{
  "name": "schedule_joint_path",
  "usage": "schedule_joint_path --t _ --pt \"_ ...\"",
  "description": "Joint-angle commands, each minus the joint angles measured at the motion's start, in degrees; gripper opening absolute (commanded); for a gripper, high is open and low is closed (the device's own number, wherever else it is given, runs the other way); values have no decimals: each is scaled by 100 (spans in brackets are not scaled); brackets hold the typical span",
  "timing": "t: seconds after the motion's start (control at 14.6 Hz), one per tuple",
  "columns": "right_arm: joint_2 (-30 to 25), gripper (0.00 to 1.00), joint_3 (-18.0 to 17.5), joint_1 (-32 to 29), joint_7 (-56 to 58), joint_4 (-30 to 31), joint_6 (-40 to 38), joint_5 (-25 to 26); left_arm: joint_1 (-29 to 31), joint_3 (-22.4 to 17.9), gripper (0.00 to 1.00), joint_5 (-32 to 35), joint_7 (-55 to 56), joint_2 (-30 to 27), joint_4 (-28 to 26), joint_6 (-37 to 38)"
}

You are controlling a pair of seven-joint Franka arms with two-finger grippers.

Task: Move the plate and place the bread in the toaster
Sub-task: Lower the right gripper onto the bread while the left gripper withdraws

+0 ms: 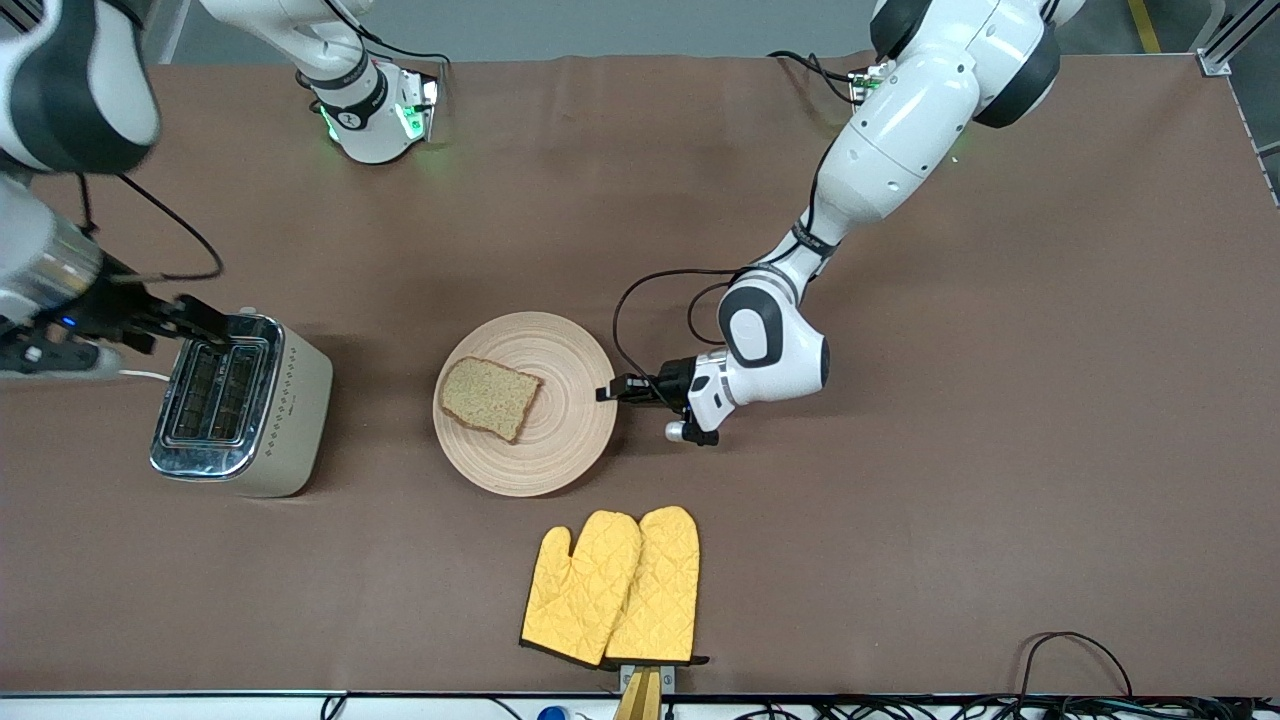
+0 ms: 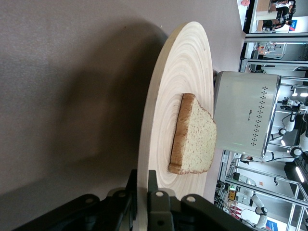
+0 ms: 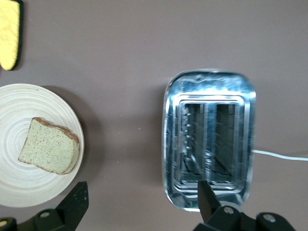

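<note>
The left gripper [image 1: 610, 392] is pinching the plate [image 1: 560, 440] rim, bread [image 1: 490, 398] riding on top, beside the toaster [image 1: 245, 405]. Right gripper [image 1: 205, 322] is moving wide open over the toaster. Keep it level and slide slowly.

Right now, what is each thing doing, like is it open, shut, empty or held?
Plate: held level just above the table, its rim pinched by the left gripper.
Bread: lying flat on the plate.
Toaster: upright, both slots empty.
Oven mitts: lying flat, nearer the front camera than the plate.
Left gripper: shut on the plate's rim.
Right gripper: open, empty, hanging over the toaster.
</note>
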State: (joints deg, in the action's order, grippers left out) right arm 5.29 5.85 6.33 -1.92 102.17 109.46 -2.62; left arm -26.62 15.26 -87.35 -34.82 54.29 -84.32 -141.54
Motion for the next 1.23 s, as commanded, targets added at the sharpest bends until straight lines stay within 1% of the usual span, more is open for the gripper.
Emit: schedule_joint_path --t 0.0,0.21,0.27,0.34,0.41,0.48,0.62,0.68,0.82,1.03,1.16 --pt "551 100 21 139 -264 39 592 -282 -71 4 1 -185 -155 283 468 74" --pt "1122 99 12 315 -537 101 1296 -318 -132 4 2 -177 -218 380 601 74" --pt "1280 99 21 438 -842 92 1350 -422 -141 4 9 -185 -166 371 601 74" --pt "1430 100 21 526 -1089 92 1472 -519 -124 4 34 -177 -130 371 592 74" --pt "1510 100 21 701 -1413 92 1534 -529 -124 -5 62 -177 -112 363 592 83" --pt "1606 99 21 842 -1651 101 1578 -529 -115 -14 100 -168 -121 345 584 74" --pt "1738 99 21 957 -1838 118 1701 -529 -63 -49 100 -54 -104 275 584 74" --pt "1835 99 21 1027 -1847 223 1806 -529 -1 -93 100 -1 -86 170 549 74" --pt "1844 99 21 1168 -2030 556 2201 -537 279 -137 100 217 -25 -14 339 100" --pt "1871 99 21 1484 -2698 768 2264 -537 745 -137 100 955 211 -401 13 232" --pt "1871 98 21 1564 -2822 865 2291 -537 965 -137 100 1551 528 -629 -163 268"
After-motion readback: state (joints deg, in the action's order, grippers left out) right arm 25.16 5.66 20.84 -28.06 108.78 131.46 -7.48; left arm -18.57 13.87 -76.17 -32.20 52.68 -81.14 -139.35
